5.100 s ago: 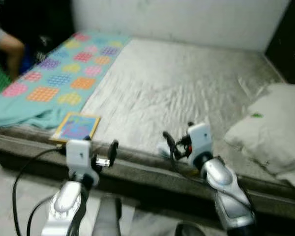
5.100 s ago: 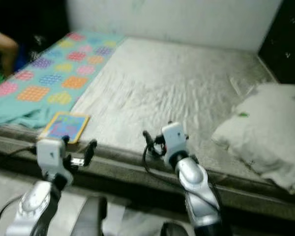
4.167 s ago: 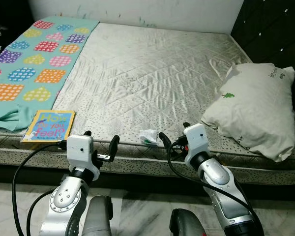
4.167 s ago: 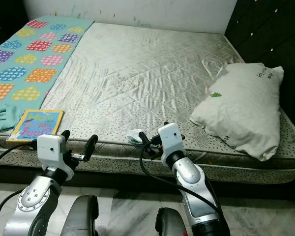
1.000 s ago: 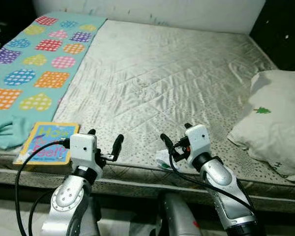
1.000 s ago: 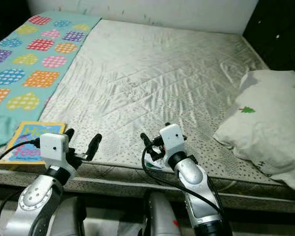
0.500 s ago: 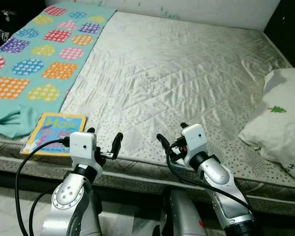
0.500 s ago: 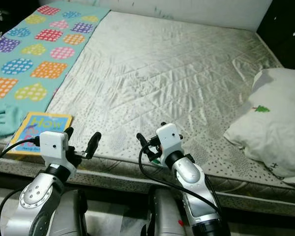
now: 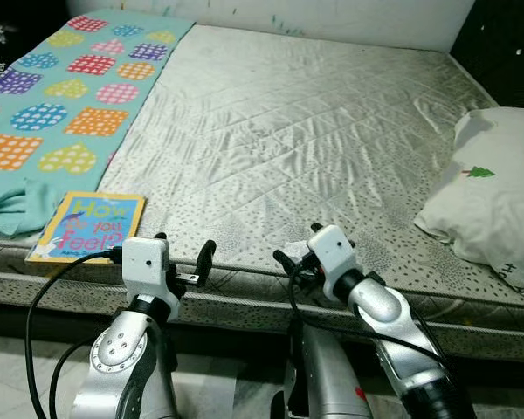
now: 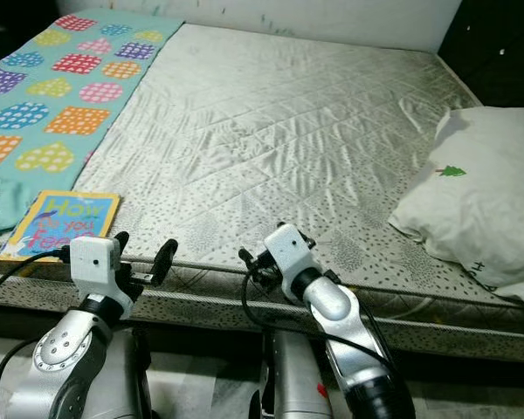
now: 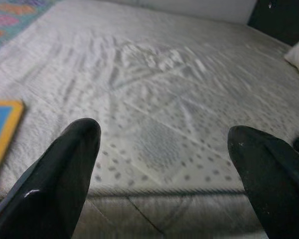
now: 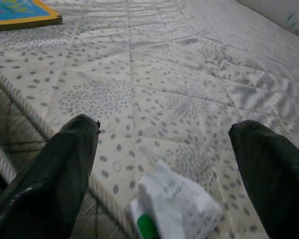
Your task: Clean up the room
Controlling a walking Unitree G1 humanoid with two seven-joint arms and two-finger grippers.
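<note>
A crumpled white wrapper (image 12: 175,205) with a green mark lies near the front edge of the grey mattress (image 9: 314,131). My right gripper (image 12: 164,164) hovers just above it, open, one finger on each side and neither touching it; in the left eye view this right gripper (image 9: 298,248) covers most of the wrapper. A colourful picture book (image 9: 87,227) rests at the mattress's front left corner. My left gripper (image 9: 185,251) stands open and empty to the right of the book, over the mattress edge (image 11: 154,191).
A teal blanket (image 9: 65,96) with coloured patches covers the left side of the bed. At the right lies a white pillow (image 9: 493,201) with a small green tree print. Dark headboard panels (image 9: 506,35) stand at the far right. Pale floor (image 9: 35,384) shows below the bed.
The camera has shifted a little. My right gripper has swung left and forward over the wrapper. The left gripper stays open in much the same pose.
</note>
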